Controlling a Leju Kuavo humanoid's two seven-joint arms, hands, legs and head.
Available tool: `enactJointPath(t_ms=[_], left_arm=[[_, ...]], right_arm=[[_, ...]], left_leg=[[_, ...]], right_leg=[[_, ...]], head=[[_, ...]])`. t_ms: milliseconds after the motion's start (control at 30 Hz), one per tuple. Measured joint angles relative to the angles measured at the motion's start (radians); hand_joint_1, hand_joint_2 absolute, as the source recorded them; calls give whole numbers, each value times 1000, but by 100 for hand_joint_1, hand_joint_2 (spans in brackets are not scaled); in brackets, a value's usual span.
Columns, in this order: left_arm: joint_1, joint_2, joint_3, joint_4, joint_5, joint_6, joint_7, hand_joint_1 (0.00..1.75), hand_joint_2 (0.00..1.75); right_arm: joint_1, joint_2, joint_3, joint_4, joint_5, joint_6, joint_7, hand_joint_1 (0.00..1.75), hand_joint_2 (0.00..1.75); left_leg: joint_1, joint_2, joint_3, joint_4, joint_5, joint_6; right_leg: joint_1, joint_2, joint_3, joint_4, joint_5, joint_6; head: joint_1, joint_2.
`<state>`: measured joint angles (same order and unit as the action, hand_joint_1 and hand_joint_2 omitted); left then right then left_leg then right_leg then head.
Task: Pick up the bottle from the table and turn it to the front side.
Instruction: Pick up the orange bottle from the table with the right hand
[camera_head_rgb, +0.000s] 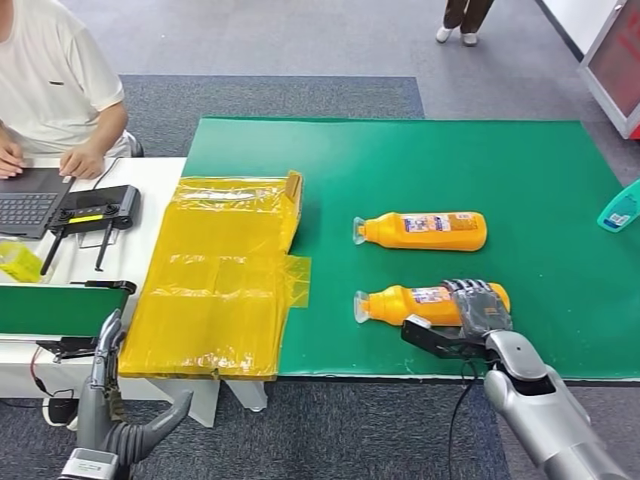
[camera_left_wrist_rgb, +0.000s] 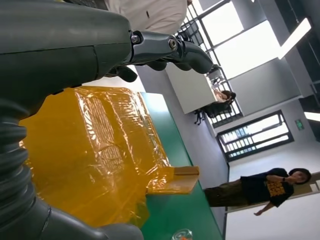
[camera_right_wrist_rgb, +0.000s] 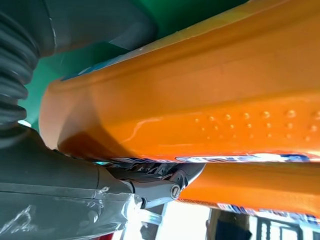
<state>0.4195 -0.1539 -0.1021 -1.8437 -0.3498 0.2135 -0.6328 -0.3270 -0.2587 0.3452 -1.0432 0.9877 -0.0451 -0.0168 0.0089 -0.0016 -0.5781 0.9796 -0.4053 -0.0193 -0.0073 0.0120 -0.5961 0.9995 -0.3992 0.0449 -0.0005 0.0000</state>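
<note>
- Covering the counter, the broad green mat (camera_head_rgb: 423, 170) carries two orange plastic bottles lying on their sides; crumpled yellow plastic sheeting (camera_head_rgb: 219, 280) lies to the left.
- The nearer orange bottle (camera_head_rgb: 415, 303) lies at the mat's front edge, seemingly not yet lifted; the farther bottle (camera_head_rgb: 423, 231) lies just behind it.
- The right hand (camera_head_rgb: 475, 315) wraps its fingers (camera_head_rgb: 472, 293) around the nearer bottle's base end; lifting and turning seem left to do.
- The left hand (camera_head_rgb: 113, 400) is held raised at the counter's front edge, fingers apart, holding nothing.

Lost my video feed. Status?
Right hand gripping near orange bottle on green mat. Left hand open, off table. Second bottle lies behind, apart.
</note>
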Motion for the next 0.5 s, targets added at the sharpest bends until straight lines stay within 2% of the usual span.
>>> enactJointPath(t_ms=[133,233,367,500], left_arm=[[5,3,0,0,-4,5,2,0,175],[12,4,-1,0,-7,11,2,0,175],[20,5,-6,0,-10,17,-3,0,175],[20,17,-42,0,-58,65,-8,0,175]], right_arm=[[42,11,0,-54,-31,-74,-53,175,175],[95,40,-6,-124,-124,-122,-158,175,175],[177,110,-34,-261,-398,-110,-333,175,175],[236,194,-61,-405,-673,-50,-416,175,175]], left_leg=[[0,0,-3,0,-1,-1],[0,0,-6,0,-1,-1],[1,-1,-10,-1,0,-2],[1,-1,-11,-1,-1,-2]], right_leg=[[0,0,-3,0,-1,-1],[1,0,-7,0,-1,-1],[2,-1,-10,1,-3,-2],[2,-1,-11,1,-3,-3]], head=[[0,0],[0,0],[0,0],[0,0]])
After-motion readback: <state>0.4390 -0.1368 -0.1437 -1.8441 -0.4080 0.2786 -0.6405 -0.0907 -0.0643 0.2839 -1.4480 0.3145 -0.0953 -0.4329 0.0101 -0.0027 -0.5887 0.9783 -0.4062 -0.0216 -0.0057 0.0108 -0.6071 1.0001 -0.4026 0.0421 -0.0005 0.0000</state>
